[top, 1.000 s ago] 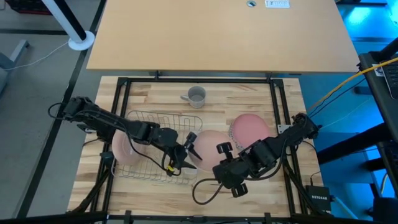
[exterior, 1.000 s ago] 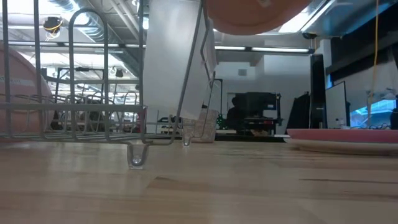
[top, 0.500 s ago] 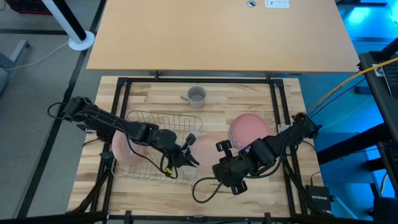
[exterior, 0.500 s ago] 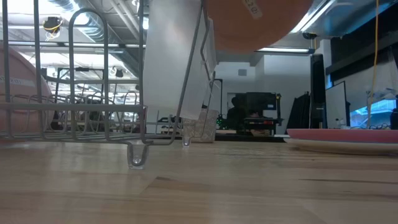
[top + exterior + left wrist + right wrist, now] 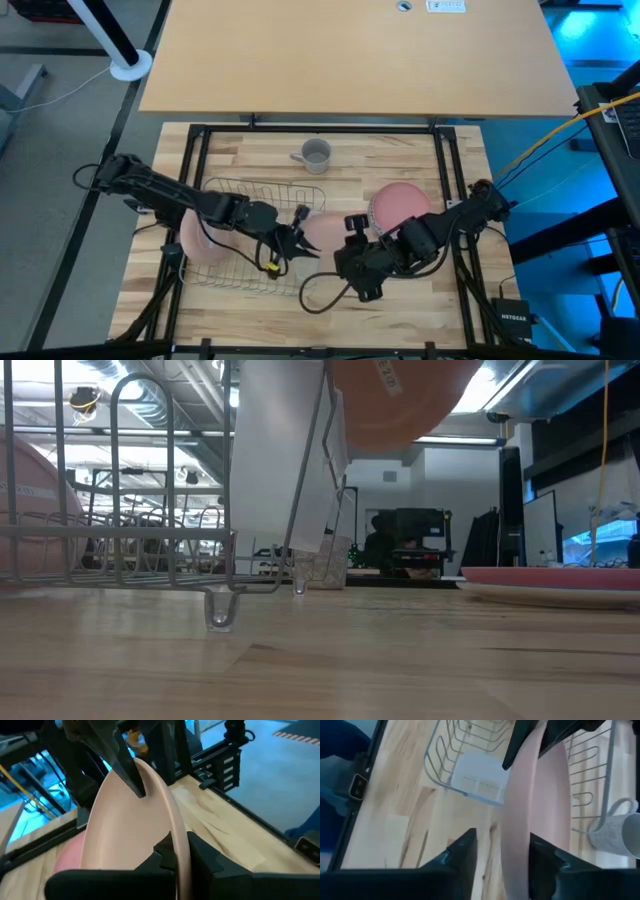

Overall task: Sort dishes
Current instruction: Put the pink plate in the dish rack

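A salmon-pink plate (image 5: 322,228) hangs on edge above the table, just right of the wire rack (image 5: 240,240). My left gripper (image 5: 177,857) is shut on its rim. My right gripper (image 5: 502,850) is open, one finger on each side of the opposite rim. In the low view only the plate's lower part (image 5: 400,400) shows, well above the wood. A second pink plate (image 5: 195,240) stands in the rack's left end. A third pink plate (image 5: 402,205) lies flat on the table at the right. My left gripper pinches the plate's rim (image 5: 176,837) between its two fingers, one on each face, coming nearly level from the table's left. The plate is lifted clear and stands almost on edge. My right gripper: whether either finger (image 5: 462,847) still touches the plate, I cannot tell.
A grey mug (image 5: 316,155) stands behind the rack near the far edge. A white box (image 5: 480,780) sits at the rack's near right corner. The flat plate (image 5: 550,575) seems to rest on a paler dish. Bare wood lies along the near edge.
The held plate has changed only a little in tilt and place. In the low view its lower rim has come down. Both grippers have stayed beside it.
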Robot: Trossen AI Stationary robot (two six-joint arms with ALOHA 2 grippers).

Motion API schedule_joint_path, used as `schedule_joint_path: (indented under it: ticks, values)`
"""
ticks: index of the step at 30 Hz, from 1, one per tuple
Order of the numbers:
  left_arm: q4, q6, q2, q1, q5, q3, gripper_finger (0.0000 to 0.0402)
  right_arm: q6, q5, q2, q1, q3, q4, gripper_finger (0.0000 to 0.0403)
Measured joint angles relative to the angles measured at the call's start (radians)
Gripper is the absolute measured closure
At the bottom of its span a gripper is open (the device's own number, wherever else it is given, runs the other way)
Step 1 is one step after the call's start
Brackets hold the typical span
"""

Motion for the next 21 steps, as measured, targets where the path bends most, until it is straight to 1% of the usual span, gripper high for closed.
schedule_joint_path:
  ticks: [4,8,11,14,17,21]
  values:
    - [-0.003,-0.021,-0.024,-0.002,-0.021,0.001,0.039,-0.024,0.044,0.001,-0.006,0.045,-0.012,0.0245]
    - [-0.006,-0.072,-0.059,0.0,-0.059,0.001,0.039,-0.125,0.135,0.001,-0.003,0.118,-0.019,0.0243]
    - [-0.018,-0.107,-0.1,-0.001,-0.116,0.001,0.039,-0.2,0.204,0.001,-0.003,0.19,-0.021,0.0242]
    - [-0.045,-0.164,-0.16,-0.01,-0.219,0.001,0.039,-0.269,0.303,-0.003,-0.003,0.246,-0.01,0.0242]
    - [-0.089,-0.238,-0.245,-0.031,-0.353,0.001,0.039,-0.341,0.438,-0.042,-0.003,0.23,0.017,0.0242]
    - [-0.13,-0.399,-0.375,-0.08,-0.539,0.002,0.039,-0.355,0.621,-0.078,-0.005,0.231,0.005,0.0242]
